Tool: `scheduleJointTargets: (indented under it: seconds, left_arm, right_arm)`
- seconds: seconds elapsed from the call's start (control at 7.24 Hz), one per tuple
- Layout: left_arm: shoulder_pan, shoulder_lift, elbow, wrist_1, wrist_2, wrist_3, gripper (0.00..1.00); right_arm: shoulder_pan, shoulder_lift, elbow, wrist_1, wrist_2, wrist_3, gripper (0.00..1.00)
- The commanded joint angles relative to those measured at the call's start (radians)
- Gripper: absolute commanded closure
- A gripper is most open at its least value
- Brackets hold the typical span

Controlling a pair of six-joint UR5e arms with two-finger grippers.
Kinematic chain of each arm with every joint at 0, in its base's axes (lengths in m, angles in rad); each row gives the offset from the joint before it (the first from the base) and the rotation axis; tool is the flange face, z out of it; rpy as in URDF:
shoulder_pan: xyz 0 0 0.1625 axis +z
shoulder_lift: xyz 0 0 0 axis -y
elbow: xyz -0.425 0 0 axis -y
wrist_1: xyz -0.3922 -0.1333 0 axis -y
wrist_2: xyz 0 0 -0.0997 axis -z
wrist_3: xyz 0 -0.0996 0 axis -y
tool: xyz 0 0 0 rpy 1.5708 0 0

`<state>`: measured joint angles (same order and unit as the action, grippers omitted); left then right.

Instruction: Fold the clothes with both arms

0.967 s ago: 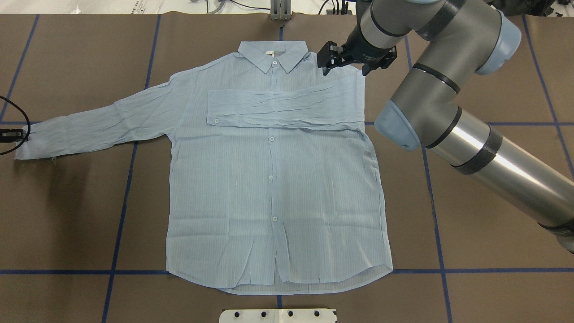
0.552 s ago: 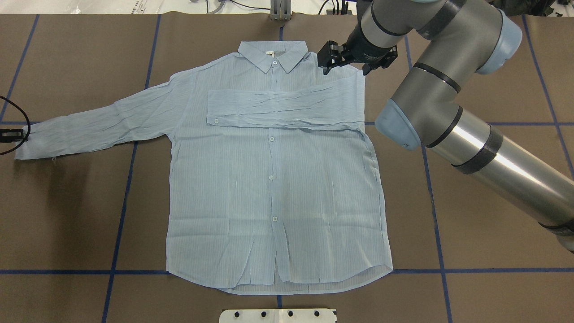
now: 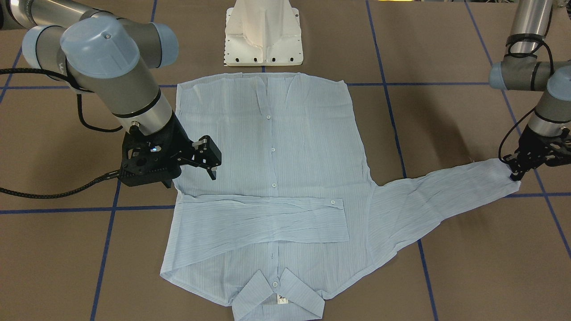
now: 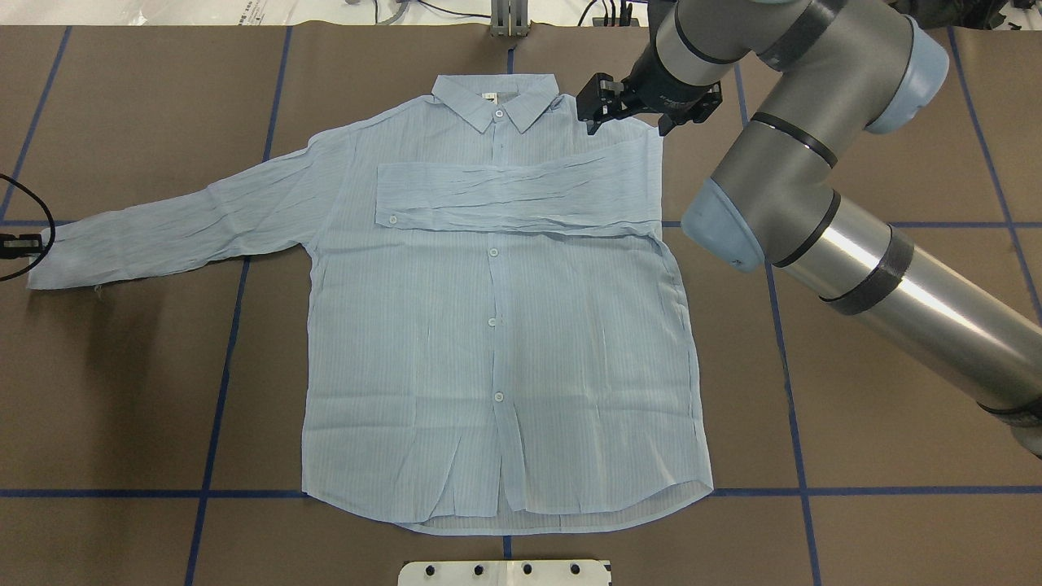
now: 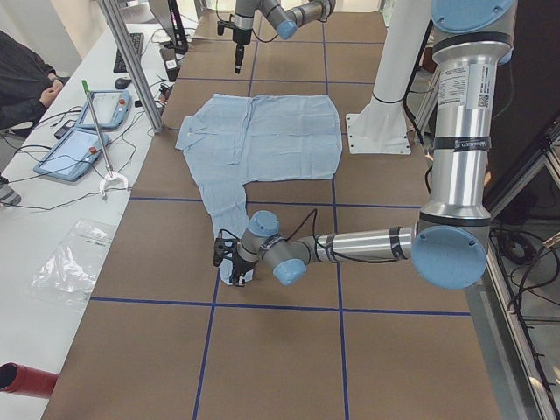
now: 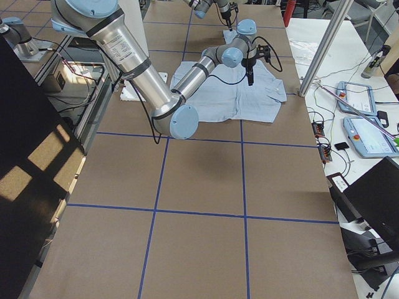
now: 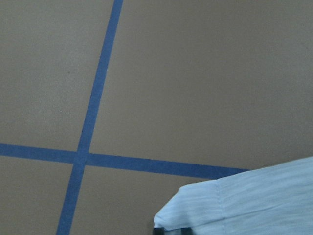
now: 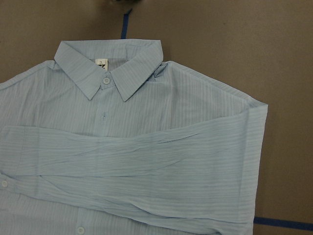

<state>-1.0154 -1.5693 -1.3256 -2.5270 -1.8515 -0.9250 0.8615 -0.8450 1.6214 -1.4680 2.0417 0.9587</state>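
Note:
The light-blue shirt (image 4: 496, 350) lies flat and buttoned on the brown table, collar (image 4: 494, 96) at the far side. One sleeve (image 4: 521, 195) is folded across the chest. The other sleeve (image 4: 179, 220) stretches out to the view's left. My left gripper (image 3: 515, 174) sits at that sleeve's cuff (image 7: 244, 205), closing on its end; in the overhead view it shows at the left edge (image 4: 20, 244). My right gripper (image 4: 627, 122) is open and empty. It hovers above the shirt's shoulder beside the collar, also seen from the front (image 3: 191, 178). The right wrist view looks down on the collar and folded sleeve (image 8: 146, 161).
The white pedestal base (image 3: 263, 40) stands at the robot's side just beyond the shirt's hem. Blue tape lines (image 4: 220, 350) grid the brown table. A side table with tablets (image 5: 87, 131) and cables runs along the far edge.
My right gripper has stayed where it was above the shoulder. The shirt looks unchanged, and the left gripper has closed further.

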Motion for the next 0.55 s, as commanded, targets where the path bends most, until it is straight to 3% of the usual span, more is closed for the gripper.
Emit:
scheduleJointTargets:
  seconds: [0.0, 0.14, 0.28, 0.41]
  left_arm:
    - [0.001, 0.000, -0.001, 0.001, 0.000, 0.000, 0.77]
    - [0.001, 0.000, -0.001, 0.001, 0.000, 0.003, 0.58]
    - [0.001, 0.000, 0.000, 0.002, 0.002, 0.005, 0.48]
    - [0.001, 0.000, 0.000, 0.002, 0.003, 0.005, 0.47]
  right_arm:
    - [0.001, 0.000, 0.000, 0.000, 0.000, 0.000, 0.00]
    - [0.001, -0.002, 0.000, 0.000, 0.000, 0.000, 0.00]
    - [0.001, -0.002, 0.000, 0.000, 0.000, 0.000, 0.00]
    - [0.001, -0.002, 0.000, 0.000, 0.000, 0.000, 0.00]
